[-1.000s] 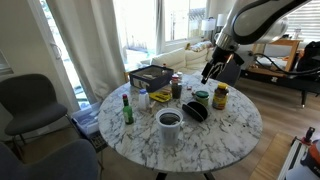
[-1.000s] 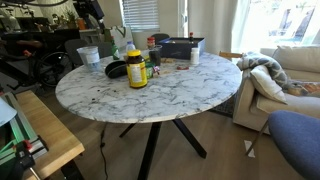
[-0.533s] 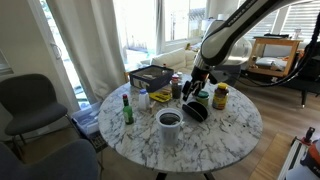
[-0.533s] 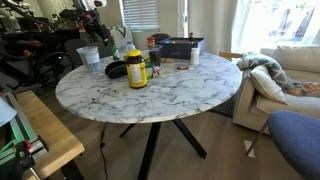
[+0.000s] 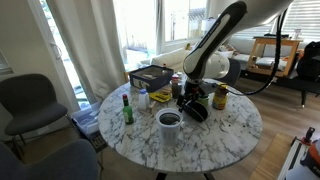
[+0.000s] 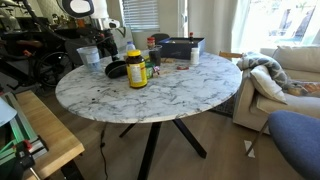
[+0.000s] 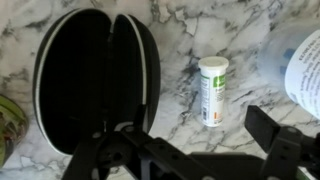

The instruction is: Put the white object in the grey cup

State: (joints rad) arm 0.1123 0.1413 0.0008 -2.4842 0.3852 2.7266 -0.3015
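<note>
The white object is a small white tube with a green label, lying on the marble beside an open black oval case. My gripper hovers over the tube with its jaws wide apart and nothing between them. In both exterior views the gripper hangs low over the table, by the black case. The grey cup stands upright near the table's edge, apart from the gripper. The tube is too small to make out in the exterior views.
A yellow-lidded jar stands next to the case. A green bottle, a dark tray and small cans sit further along the round marble table. A pale container edge lies right of the tube.
The arm has come down over the black case and tube. The objects on the table have not moved.
</note>
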